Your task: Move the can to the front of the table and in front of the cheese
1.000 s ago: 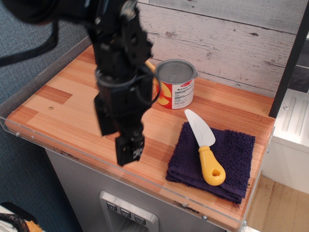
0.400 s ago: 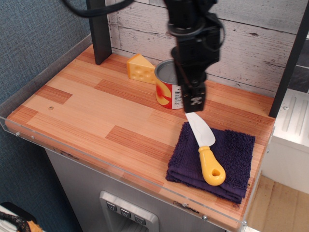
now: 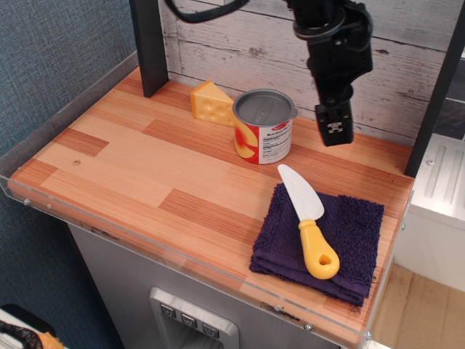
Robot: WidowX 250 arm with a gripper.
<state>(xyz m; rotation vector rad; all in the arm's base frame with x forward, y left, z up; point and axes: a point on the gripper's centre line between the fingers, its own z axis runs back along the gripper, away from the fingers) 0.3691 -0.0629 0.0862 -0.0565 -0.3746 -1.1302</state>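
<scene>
The can (image 3: 264, 126) stood at the table's (image 3: 131, 167) back, just beside the cheese (image 3: 211, 103). The gripper (image 3: 334, 128) hung right of it, empty; its finger spread was unclear. A good grasp would need a wide opening, centred over the lid.

A: Where is there room on the table (image 3: 109, 156)?

B: The whole front-left area and the left edge are bare planks, up to the clear rim.

A: What blocks the way?

B: At the back, the cheese (image 3: 211, 103) sits just beside the can (image 3: 263, 127), and a black post (image 3: 150, 45) stands at the back-left corner. The front-right corner holds 1 purple towel (image 3: 320, 243) with a knife (image 3: 309, 218) on it. The gripper (image 3: 333, 125) hangs over the back edge, right of the can.
</scene>
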